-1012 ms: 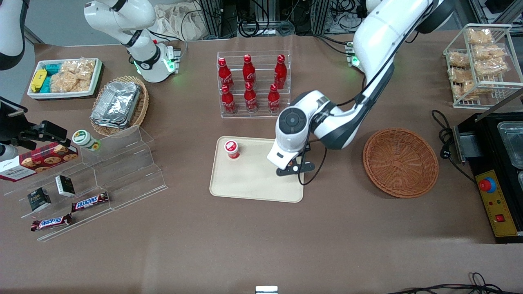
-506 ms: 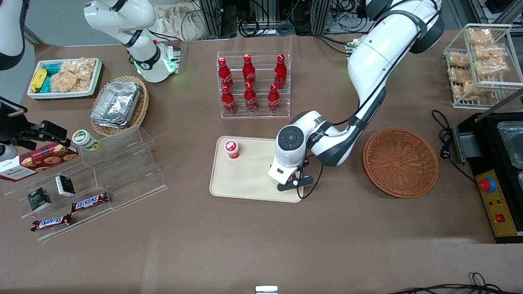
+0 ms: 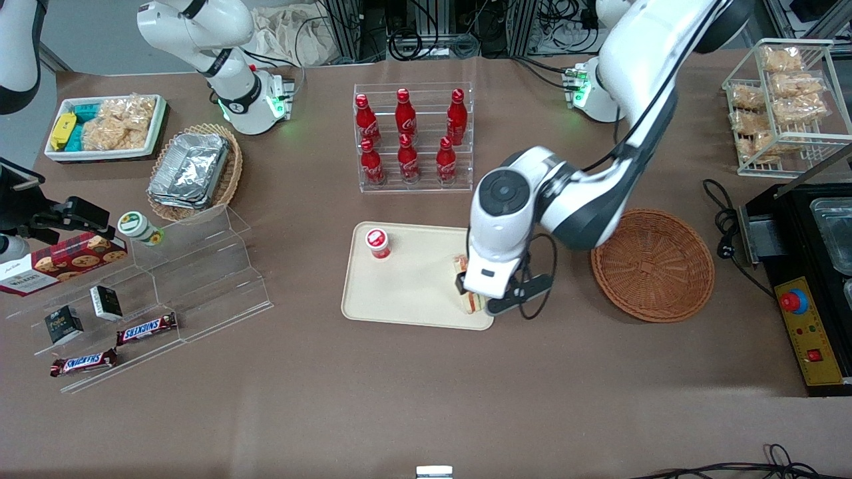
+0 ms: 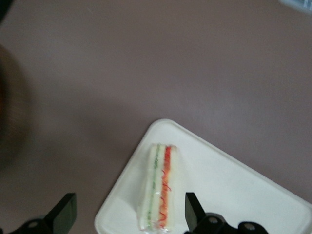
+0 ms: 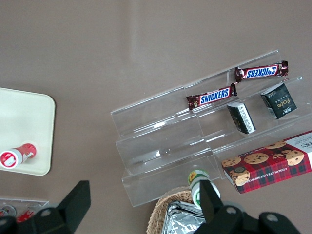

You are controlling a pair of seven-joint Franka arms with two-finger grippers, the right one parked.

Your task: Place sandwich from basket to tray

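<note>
The sandwich (image 3: 471, 301) (image 4: 160, 190) lies on its side on the cream tray (image 3: 406, 286) (image 4: 234, 195), at the tray corner nearest the front camera and the basket. Its green and red-orange filling layers face the left wrist camera. My left gripper (image 3: 476, 293) (image 4: 129, 212) hangs well above the sandwich. It is open, with one black finger on each side and clear gaps to the bread. In the front view the hand covers most of the sandwich. The reddish-brown woven basket (image 3: 652, 265) stands beside the tray toward the working arm's end, with nothing in it.
A small red-capped bottle (image 3: 378, 243) lies on the tray. A clear rack of red cola bottles (image 3: 413, 140) stands farther from the front camera than the tray. A clear stepped shelf (image 3: 200, 279) with snacks lies toward the parked arm's end. A black machine (image 3: 809, 279) stands past the basket.
The hand moved along the tray toward the front camera, then lifted. The sandwich, hidden under the hand before, now shows lying on the tray with the fingers apart from it.
</note>
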